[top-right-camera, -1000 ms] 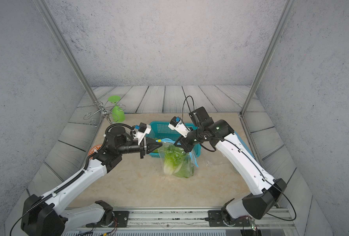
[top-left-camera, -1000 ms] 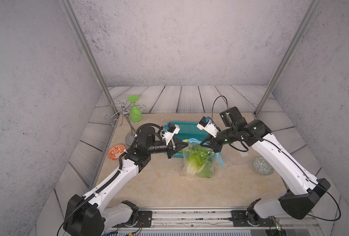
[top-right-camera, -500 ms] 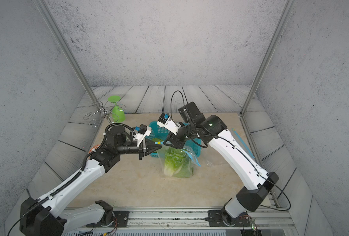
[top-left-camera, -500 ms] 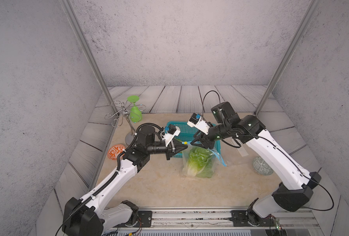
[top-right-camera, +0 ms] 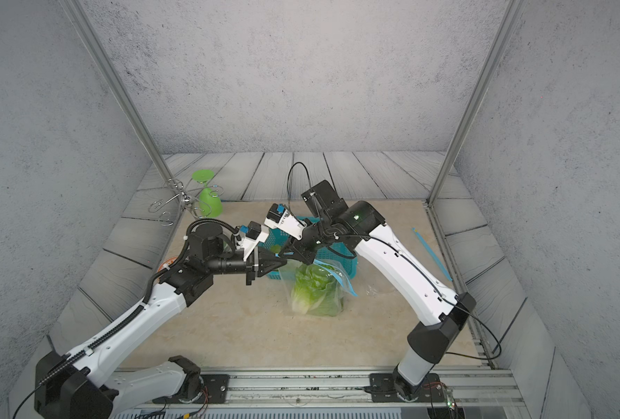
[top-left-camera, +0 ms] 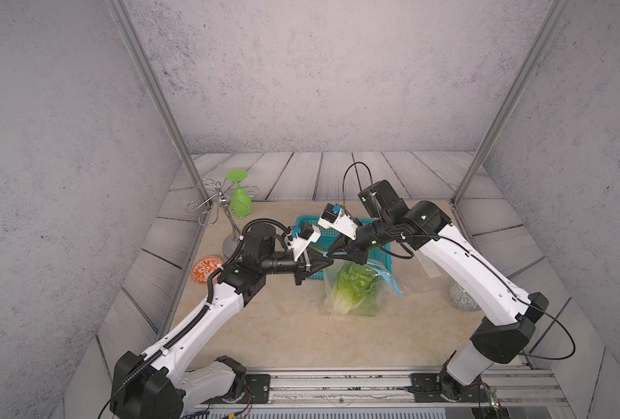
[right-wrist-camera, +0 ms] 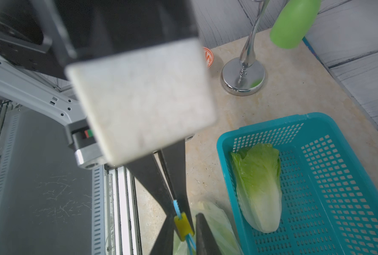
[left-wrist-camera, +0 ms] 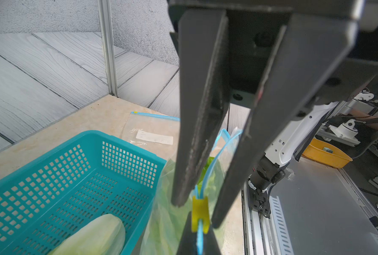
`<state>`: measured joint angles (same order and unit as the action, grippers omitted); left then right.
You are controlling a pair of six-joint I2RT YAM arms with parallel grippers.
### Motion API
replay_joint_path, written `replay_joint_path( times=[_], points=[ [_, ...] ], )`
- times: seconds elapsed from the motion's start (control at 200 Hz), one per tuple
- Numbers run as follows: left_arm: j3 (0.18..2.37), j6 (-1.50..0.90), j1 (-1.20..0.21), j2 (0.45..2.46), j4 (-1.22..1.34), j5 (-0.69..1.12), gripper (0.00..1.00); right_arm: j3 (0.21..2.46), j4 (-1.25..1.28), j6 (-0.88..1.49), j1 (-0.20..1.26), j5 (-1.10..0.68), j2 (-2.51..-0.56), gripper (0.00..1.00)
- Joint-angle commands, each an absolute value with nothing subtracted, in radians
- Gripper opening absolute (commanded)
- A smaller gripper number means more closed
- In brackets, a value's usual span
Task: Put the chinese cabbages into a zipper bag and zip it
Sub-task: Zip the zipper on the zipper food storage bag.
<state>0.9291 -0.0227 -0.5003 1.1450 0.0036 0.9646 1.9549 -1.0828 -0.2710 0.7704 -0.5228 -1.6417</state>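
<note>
A clear zipper bag [top-left-camera: 382,290] with a blue zip strip stands on the table, with chinese cabbages [top-left-camera: 355,290] [top-right-camera: 315,290] inside it. One more cabbage [right-wrist-camera: 258,189] [left-wrist-camera: 93,236] lies in the teal basket [top-left-camera: 381,254]. My left gripper [top-left-camera: 329,259] [left-wrist-camera: 197,229] is shut on the end of the bag's blue zip strip. My right gripper [top-left-camera: 339,252] [right-wrist-camera: 183,223] meets it tip to tip. Its fingers stand narrowly apart on either side of the yellow slider [left-wrist-camera: 200,210] [right-wrist-camera: 183,226], with a small gap showing beside it.
A chrome rack [top-left-camera: 230,248] holding a green goblet [top-left-camera: 241,203] stands at the back left. An orange patterned dish [top-left-camera: 207,268] lies beside it. A spare flat zipper bag [top-left-camera: 428,265] and a patterned jar [top-left-camera: 462,297] are at the right.
My right gripper let go of the bag's top, opened and moved left along the zip strip to the yellow slider by the left gripper. The left gripper kept its hold.
</note>
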Motion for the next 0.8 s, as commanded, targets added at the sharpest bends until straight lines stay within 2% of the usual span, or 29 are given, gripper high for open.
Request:
replay_joint_path(
  times=[0.0, 0.095, 0.165, 0.245, 0.57, 0.716, 0.796],
  points=[
    [0.951, 0.003, -0.502, 1.126, 0.019, 0.962, 0.00, 1.960, -1.103, -0.268, 0.772, -0.548, -1.655, 0.16],
    [0.952, -0.004, -0.502, 1.126, 0.029, 0.959, 0.00, 1.958, -1.109, -0.270, 0.772, -0.538, -1.655, 0.15],
    [0.953, -0.006, -0.502, 1.127, 0.029, 0.957, 0.00, 1.957, -1.106, -0.264, 0.772, -0.532, -1.655, 0.23],
    [0.953, -0.008, -0.502, 1.127, 0.031, 0.953, 0.00, 1.957, -1.106, -0.261, 0.772, -0.537, -1.661, 0.25],
    [0.951, -0.027, -0.502, 1.130, 0.050, 0.936, 0.00, 1.957, -1.108, -0.259, 0.772, -0.548, -1.677, 0.17],
    [0.949, -0.040, -0.502, 1.131, 0.065, 0.934, 0.00, 1.943, -1.093, -0.254, 0.772, -0.541, -1.673, 0.21],
    [0.944, -0.046, -0.502, 1.131, 0.074, 0.935, 0.00, 1.939, -1.088, -0.253, 0.772, -0.546, -1.673, 0.19]
  ],
)
